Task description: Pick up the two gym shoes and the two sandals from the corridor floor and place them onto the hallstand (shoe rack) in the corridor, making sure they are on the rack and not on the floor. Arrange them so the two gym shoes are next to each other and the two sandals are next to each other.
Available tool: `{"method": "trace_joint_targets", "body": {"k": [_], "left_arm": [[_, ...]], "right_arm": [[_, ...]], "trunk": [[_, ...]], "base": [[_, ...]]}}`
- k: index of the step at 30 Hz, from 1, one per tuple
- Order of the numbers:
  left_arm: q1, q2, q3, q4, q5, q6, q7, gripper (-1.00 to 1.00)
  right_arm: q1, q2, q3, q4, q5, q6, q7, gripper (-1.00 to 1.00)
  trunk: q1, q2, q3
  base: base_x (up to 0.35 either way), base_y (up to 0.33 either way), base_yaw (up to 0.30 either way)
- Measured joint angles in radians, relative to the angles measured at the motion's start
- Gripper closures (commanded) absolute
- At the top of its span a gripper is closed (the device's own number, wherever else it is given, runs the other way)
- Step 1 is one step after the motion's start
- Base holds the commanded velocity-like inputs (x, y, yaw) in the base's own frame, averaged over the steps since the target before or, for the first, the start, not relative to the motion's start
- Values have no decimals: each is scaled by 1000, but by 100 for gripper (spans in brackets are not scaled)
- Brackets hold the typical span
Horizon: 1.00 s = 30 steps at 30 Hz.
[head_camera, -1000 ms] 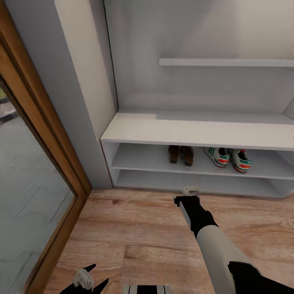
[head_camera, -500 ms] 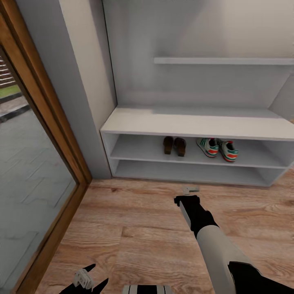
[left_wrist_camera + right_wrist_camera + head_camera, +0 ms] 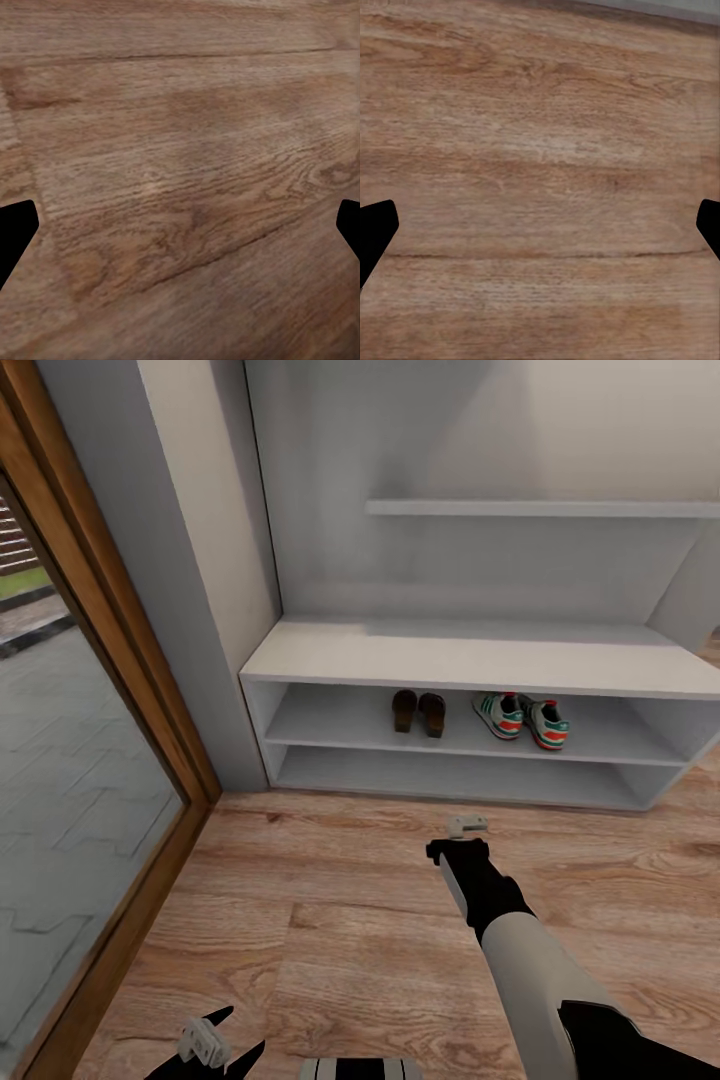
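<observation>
The pale-grey hallstand (image 3: 480,660) stands against the wall ahead. On its upper open tier the two dark brown sandals (image 3: 418,712) sit side by side, and just right of them the two white gym shoes (image 3: 522,718) with green stripes sit together. My right gripper (image 3: 468,825) hangs over the corridor floor (image 3: 330,880) in front of the rack; in the right wrist view it (image 3: 540,232) is open with bare planks between the fingers. My left gripper (image 3: 205,1045) is low at the near edge, and in the left wrist view it (image 3: 180,232) is open over floor.
A wood-framed glass door (image 3: 110,650) runs along the left side, with a grey wall pillar (image 3: 190,560) between it and the rack. A shelf (image 3: 540,508) juts from the rack's back panel. The lower tier (image 3: 450,775) holds nothing.
The whole view has pulled back from the rack, which now looks smaller and farther; the camera moved. Shoes stay on the tier and both arms keep their pose.
</observation>
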Motion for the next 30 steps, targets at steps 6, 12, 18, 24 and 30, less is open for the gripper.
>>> {"method": "trace_joint_targets", "body": {"k": [6, 12, 18, 24, 30], "left_arm": [[1, 2, 4, 0, 1, -1, 0, -100], [4, 3, 4, -1, 1, -1, -2, -100], [6, 4, 6, -9, 1, 0, -3, -100], [6, 4, 5, -12, 1, 1, 0, -100], [6, 4, 5, -12, 1, 1, 0, -100]], "right_arm": [[1, 0, 0, 1, -1, -41, -1, -100], [2, 0, 0, 17, -4, -55, 0, -100], [2, 0, 1, 45, -5, -118, -1, -100], [3, 0, 0, 47, -4, -137, 4, -100], [5, 0, -1, 47, -4, -154, 7, -100]], "trunk": [[0, 0, 0], [0, 0, 0], [0, 0, 0], [0, 0, 0], [0, 0, 0]], "base": [[-1, -2, 0], [0, 0, 0], [0, 0, 0], [0, 0, 0], [0, 0, 0]]}}
